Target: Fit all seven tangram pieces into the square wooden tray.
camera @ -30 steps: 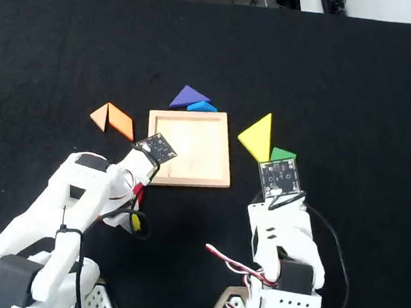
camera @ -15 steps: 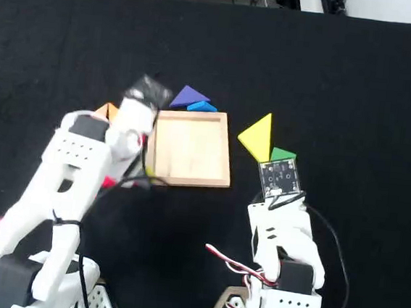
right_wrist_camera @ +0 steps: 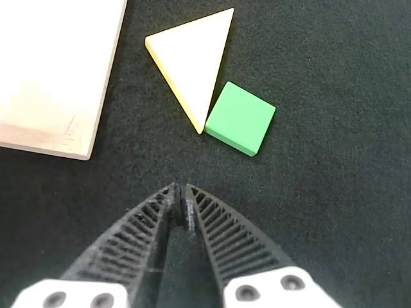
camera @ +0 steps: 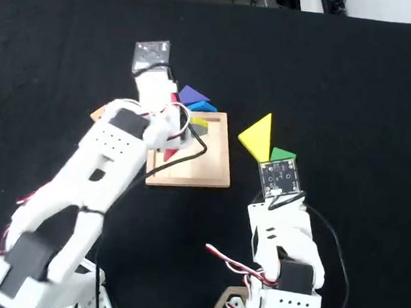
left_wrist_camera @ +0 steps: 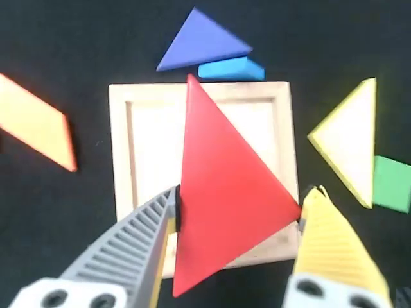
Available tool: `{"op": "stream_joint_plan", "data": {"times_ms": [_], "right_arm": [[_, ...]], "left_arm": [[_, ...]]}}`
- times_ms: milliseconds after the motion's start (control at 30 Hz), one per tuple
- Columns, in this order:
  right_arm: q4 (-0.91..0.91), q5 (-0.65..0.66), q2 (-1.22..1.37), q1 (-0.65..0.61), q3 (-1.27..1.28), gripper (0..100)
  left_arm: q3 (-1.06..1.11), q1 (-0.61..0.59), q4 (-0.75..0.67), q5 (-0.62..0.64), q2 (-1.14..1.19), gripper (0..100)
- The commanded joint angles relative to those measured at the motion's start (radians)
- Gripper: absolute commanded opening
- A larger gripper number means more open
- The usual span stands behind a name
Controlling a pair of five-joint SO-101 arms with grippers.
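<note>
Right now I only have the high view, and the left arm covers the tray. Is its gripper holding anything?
Observer: Yes. The left gripper is shut on the red triangle, held over the tray.
Operator: Right gripper?
Observer: The right gripper is shut on nothing, over bare cloth, short of the green square.
Operator: Orange piece?
Observer: The orange parallelogram lies on the cloth beside the tray, outside it.

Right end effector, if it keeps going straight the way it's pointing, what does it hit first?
Probably the near corner of the yellow triangle, with the green square right beside that line. The shut right end effector angles downward, so it might touch the black table cover first.
</note>
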Motion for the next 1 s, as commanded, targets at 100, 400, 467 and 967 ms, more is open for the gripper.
{"op": "stream_joint_plan", "data": {"times_ms": [100, 400, 467, 967], "right_arm": [[0.005, 0.009, -0.061, -0.009, -0.002, 1.2], [0.005, 0.009, -0.061, -0.011, -0.002, 1.2], [0.005, 0.009, -0.061, -0.011, -0.002, 1.2], [0.006, 0.009, -0.061, -0.011, -0.002, 1.2]], "left_arm": [[-0.031, -0.021, -0.204, 0.084, 0.209, 26], [-0.084, -0.054, -0.181, 0.087, 0.327, 26], [-0.093, -0.054, -0.141, 0.087, 0.321, 26], [-0.196, -0.12, 0.127, -0.028, 0.33, 35]]}}
